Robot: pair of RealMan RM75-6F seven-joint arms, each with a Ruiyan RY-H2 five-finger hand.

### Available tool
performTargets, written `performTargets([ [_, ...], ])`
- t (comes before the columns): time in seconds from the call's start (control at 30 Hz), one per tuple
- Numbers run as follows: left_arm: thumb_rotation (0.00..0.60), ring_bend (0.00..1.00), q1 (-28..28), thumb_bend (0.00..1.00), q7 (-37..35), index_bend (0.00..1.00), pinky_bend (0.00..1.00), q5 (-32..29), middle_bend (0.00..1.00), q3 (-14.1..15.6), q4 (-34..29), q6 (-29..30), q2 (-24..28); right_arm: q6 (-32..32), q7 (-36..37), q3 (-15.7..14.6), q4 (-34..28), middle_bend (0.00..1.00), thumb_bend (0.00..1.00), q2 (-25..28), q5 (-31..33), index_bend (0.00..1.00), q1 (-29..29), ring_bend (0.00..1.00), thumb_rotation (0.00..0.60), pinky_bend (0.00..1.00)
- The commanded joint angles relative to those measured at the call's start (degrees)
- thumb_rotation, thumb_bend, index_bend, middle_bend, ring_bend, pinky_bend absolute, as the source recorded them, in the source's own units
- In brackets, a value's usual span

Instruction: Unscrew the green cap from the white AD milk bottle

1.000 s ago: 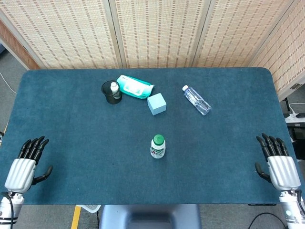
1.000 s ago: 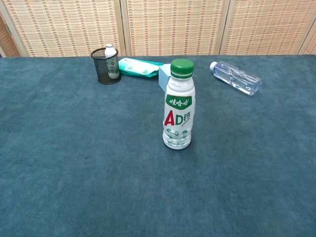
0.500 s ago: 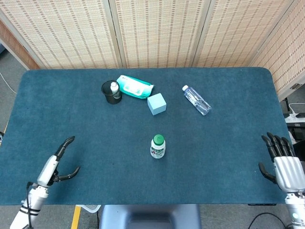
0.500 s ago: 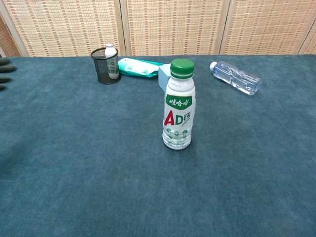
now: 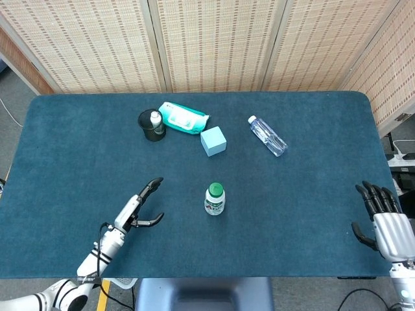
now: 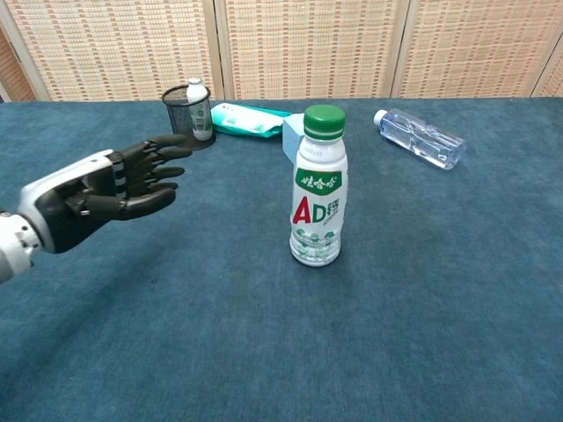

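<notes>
AD milk bottle (image 6: 318, 198) upright mid-surface, green cap (image 6: 324, 121) on; left robot hand (image 6: 106, 192) fingers wide, empty, reaching w/ palm facing bottle, prob. to steady it; right robot hand (image 5: 384, 223) spread, idle at edge.

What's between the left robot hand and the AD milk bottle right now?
Nothing visible. The left robot hand is open, fingers pointing at the AD milk bottle, with only bare blue table between them. The mesh cup and light blue cube sit farther back.

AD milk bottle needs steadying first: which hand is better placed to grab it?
Left. The left hand is open, out over the table beside the AD milk bottle; the right hand sits at the right table edge.
</notes>
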Motion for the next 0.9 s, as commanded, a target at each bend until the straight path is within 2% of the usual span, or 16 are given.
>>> performTargets([
  [0.03, 0.600, 0.00, -2.6, 0.35, 0.3, 0.00, 0.01, -1.7, 0.00, -1.5, 2.5, -2.9, -3.0, -0.5, 0.6, 0.0, 0.0, 0.00, 0.30, 0.4, 0.2, 0.00, 0.2, 0.00, 0.600, 0.00],
  [0.33, 0.600, 0.00, -6.8, 0.34, 0.4, 0.00, 0.01, -0.7, 0.00, -2.3, 3.2, -4.7, -7.4, -1.3, 1.6, -0.2, -0.3, 0.00, 0.30, 1.0, 0.5, 0.00, 0.4, 0.00, 0.600, 0.00],
  [0.67, 0.600, 0.00, -11.8, 0.33, 4.6, 0.00, 0.01, -4.6, 0.00, -6.2, 6.8, -8.3, -13.0, -1.5, 3.6, -0.5, -0.5, 0.00, 0.30, 2.1, 0.3, 0.00, 0.3, 0.00, 0.600, 0.00],
  [0.9, 0.600, 0.00, -13.7, 0.32, 6.4, 0.00, 0.01, -6.2, 0.00, -7.5, 8.9, -9.1, -15.4, -1.4, 4.4, -0.5, -0.6, 0.00, 0.30, 2.7, 0.3, 0.00, 0.1, 0.00, 0.600, 0.00],
])
